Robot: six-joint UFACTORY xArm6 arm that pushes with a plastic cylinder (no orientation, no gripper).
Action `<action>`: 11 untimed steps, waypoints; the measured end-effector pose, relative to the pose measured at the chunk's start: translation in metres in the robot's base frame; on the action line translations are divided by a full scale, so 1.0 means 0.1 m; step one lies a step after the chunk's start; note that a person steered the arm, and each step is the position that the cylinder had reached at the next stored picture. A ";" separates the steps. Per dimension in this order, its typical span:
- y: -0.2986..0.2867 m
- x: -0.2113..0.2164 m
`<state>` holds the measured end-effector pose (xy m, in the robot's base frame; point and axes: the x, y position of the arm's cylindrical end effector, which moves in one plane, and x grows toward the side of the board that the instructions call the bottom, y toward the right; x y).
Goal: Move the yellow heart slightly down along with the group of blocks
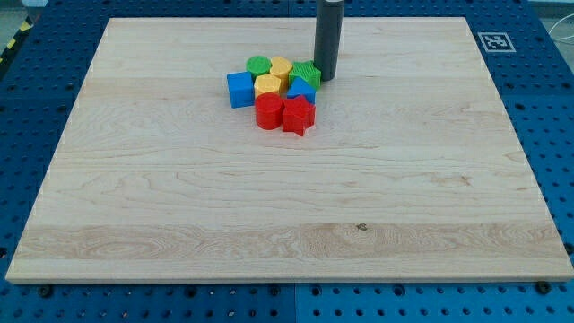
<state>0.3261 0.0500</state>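
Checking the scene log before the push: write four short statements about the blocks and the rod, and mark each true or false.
1. My tip stands at the cluster's upper right, beside the green block. True.
2. The blue cube sits on the cluster's right edge. False: it is on the view's left edge.
3. The red star lies at the cluster's bottom, next to the red cylinder. True.
4. The blocks are scattered across the wooden board. False: they are bunched together near the top.

We see a pale wood board, visible grain, smooth matt finish, one small dark knot. The blocks, e.g. yellow heart, red star, blue cube, look like moulded plastic with a slight sheen. Our rod reads dark grey, matt. The blue surround looks like perforated painted metal.
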 end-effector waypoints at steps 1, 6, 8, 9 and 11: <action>0.00 -0.12; -0.71 -0.30; -0.44 -0.32; -0.55 -0.34; -0.84 -0.25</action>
<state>0.3014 -0.0343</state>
